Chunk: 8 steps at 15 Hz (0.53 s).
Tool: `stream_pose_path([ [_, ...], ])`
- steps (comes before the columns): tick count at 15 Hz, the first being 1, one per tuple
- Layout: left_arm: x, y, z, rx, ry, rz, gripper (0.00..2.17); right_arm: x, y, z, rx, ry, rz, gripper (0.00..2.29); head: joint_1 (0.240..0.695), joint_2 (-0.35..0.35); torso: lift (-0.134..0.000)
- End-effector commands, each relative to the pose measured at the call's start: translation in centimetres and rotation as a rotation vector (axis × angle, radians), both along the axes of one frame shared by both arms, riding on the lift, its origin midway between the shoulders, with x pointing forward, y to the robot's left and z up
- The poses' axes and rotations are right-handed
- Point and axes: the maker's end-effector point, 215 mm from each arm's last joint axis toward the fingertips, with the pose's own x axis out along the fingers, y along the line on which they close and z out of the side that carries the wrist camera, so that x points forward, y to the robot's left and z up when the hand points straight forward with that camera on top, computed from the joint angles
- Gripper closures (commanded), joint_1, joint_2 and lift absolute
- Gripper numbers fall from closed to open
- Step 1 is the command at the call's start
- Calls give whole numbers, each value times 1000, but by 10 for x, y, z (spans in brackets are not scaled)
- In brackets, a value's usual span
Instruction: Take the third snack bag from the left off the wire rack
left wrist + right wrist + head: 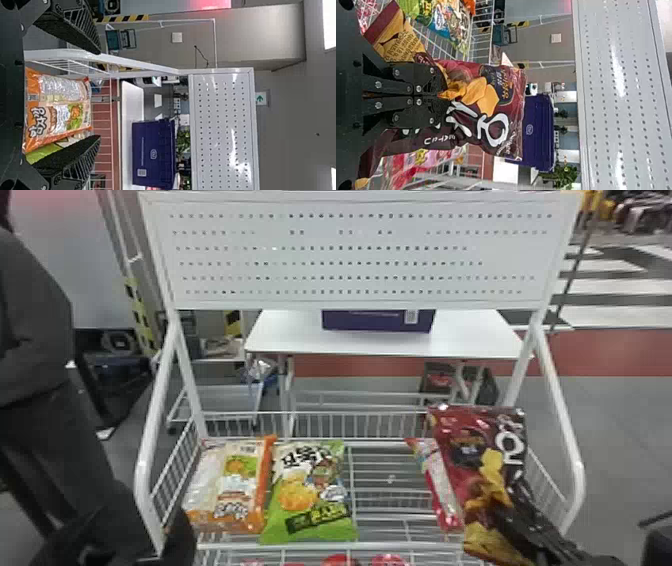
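Note:
A dark red snack bag (pixel 480 450) with yellow chips printed on it hangs tilted above the right side of the white wire rack (pixel 150 450), clear of the shelf. My right gripper (pixel 525 510) is shut on its lower part; in the right wrist view the gripper (pixel 433 95) pinches the bag (pixel 490 103). On the shelf lie an orange bag (pixel 230 485) at the far left, a green bag (pixel 310 495) beside it, and a pink-red bag (pixel 437 485) under the lifted one. My left gripper (pixel 97 95) stands open at the rack's front left corner, facing the orange bag (pixel 55 107).
A bare stretch of wire shelf (pixel 385 490) lies between the green and pink-red bags. A white pegboard (pixel 350 250) rises behind the rack. Beyond it stands a white table (pixel 470 340) with a blue box (pixel 377 321). A person in dark clothes (pixel 30 340) stands at the left.

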Motion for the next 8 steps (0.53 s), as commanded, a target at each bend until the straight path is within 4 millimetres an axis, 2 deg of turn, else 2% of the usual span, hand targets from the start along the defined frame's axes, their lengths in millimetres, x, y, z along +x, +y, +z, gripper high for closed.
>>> stream_pose_path([
  [1,0,3,-1,3,1,5,137,-17,-43,17,16,-46,-61,2243,499,0,0],
  [2,0,3,0,1,-2,6,137,-21,-57,27,30,-74,-80,2243,499,0,0],
  [4,0,3,0,-2,-2,8,137,-28,-74,34,42,-93,-99,2243,499,0,0],
  [6,0,2,1,-3,-3,8,137,-32,-85,34,47,-93,-113,2243,499,0,0],
  [8,-1,1,-1,-5,1,6,140,-34,-87,33,48,-93,-116,2243,499,0,0],
])
